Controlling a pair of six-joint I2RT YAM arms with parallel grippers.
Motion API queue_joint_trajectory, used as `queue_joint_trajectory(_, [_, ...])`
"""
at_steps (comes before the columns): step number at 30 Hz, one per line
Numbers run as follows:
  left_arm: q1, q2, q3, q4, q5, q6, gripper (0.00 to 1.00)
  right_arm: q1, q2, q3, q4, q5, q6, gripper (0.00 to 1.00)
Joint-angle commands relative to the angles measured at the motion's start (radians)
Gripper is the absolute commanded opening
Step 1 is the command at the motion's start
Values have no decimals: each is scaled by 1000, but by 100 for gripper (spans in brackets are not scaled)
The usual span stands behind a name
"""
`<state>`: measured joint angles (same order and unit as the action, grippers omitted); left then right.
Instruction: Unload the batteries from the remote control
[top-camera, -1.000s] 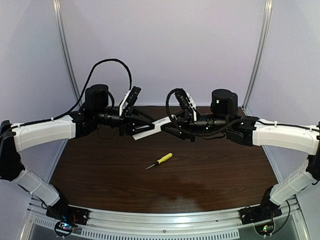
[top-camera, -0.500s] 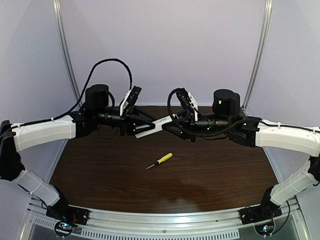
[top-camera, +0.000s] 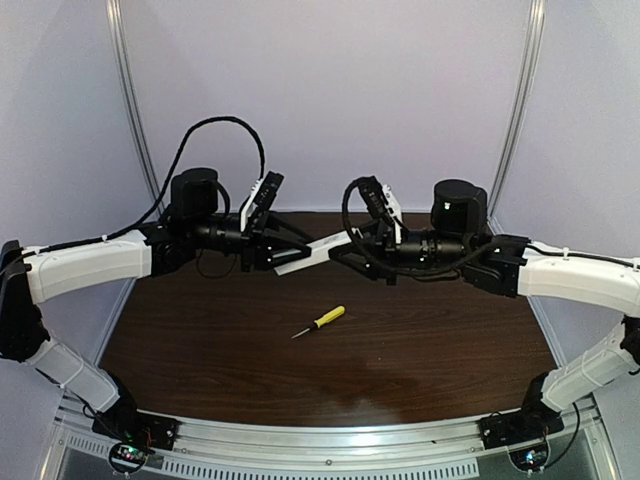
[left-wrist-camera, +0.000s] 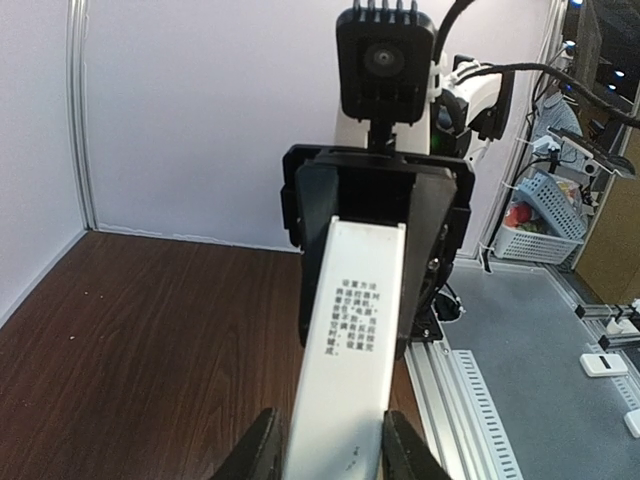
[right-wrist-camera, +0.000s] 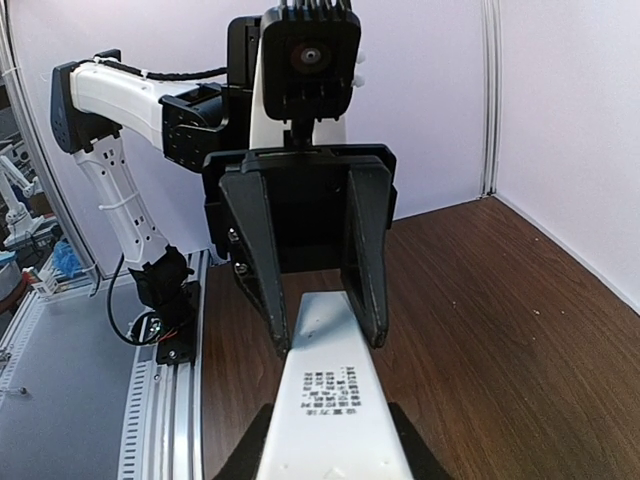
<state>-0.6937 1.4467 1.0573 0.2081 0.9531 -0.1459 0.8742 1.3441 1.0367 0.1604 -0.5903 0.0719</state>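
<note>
Fingers of the left gripper (top-camera: 292, 254) and right gripper (top-camera: 338, 250) meet from opposite sides in the top view. Each pair pinches one end of the remote control (top-camera: 313, 248), held tilted between them above the table (top-camera: 200, 340). A screwdriver (top-camera: 320, 321) lies on the wood, well apart from both fingertips.

Left wrist view: its own fingers (left-wrist-camera: 264, 450) press the remote's long edges, printed label up, and the opposing pads clamp the far end.

Right wrist view: the remote control (right-wrist-camera: 335, 400) sits squeezed between both pairs likewise.

One remote control (top-camera: 320, 245), one screwdriver (top-camera: 320, 321) and one table (top-camera: 400, 350) are showing; two grippers, left gripper (left-wrist-camera: 330, 455) and right gripper (right-wrist-camera: 330, 455), are appearing.
</note>
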Motion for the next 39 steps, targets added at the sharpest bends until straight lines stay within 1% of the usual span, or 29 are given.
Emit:
queue_joint_trajectory(1, [8, 17, 12, -72, -24, 19, 35, -7, -107, -13, 54, 72, -27, 0])
queue_joint_trajectory(8, [8, 13, 18, -87, -24, 29, 34, -25, -184, -38, 25, 101, -33, 0])
queue_joint_trajectory(15, [9, 9, 21, -94, -25, 32, 34, -41, -216, -50, 9, 92, -30, 0])
queue_joint_trajectory(18, [13, -1, 24, -83, -16, 14, 36, -43, -214, -50, -23, 94, -44, 0])
queue_joint_trajectory(20, [28, -11, 24, -54, 8, -27, 39, -43, -214, -58, -40, 108, -55, 0])
queue_joint_trajectory(24, [92, -40, 8, 40, 42, -133, 48, -42, -214, -76, -64, 137, -58, 0])
queue_joint_trajectory(25, [106, -46, 6, 47, 40, -148, 53, -43, -215, -80, -66, 142, -58, 0])
queue_joint_trajectory(26, [119, -51, 9, 36, 31, -156, 59, -43, -215, -82, -64, 148, -58, 0])
queue_joint_trajectory(28, [139, -52, 27, -21, -13, -169, 77, -42, -213, -89, -59, 162, -73, 0])
queue_joint_trajectory(29, [148, -48, 37, -51, -41, -180, 85, -43, -211, -93, -53, 170, -87, 0])
queue_joint_trajectory(30, [158, -44, 45, -66, -54, -200, 95, -43, -209, -101, -41, 178, -90, 0])
queue_joint_trajectory(31, [172, -36, 52, -75, -60, -230, 97, -42, -207, -108, -26, 187, -92, 0])
queue_joint_trajectory(35, [252, 24, 73, -78, -62, -368, 97, -43, -194, -136, 40, 226, -101, 0])
queue_joint_trajectory(37, [286, 56, 91, -90, -34, -396, 97, -43, -184, -144, 75, 243, -105, 0])
queue_joint_trajectory(39, [293, 68, 93, -83, -11, -411, 97, -43, -179, -164, 136, 256, -111, 0])
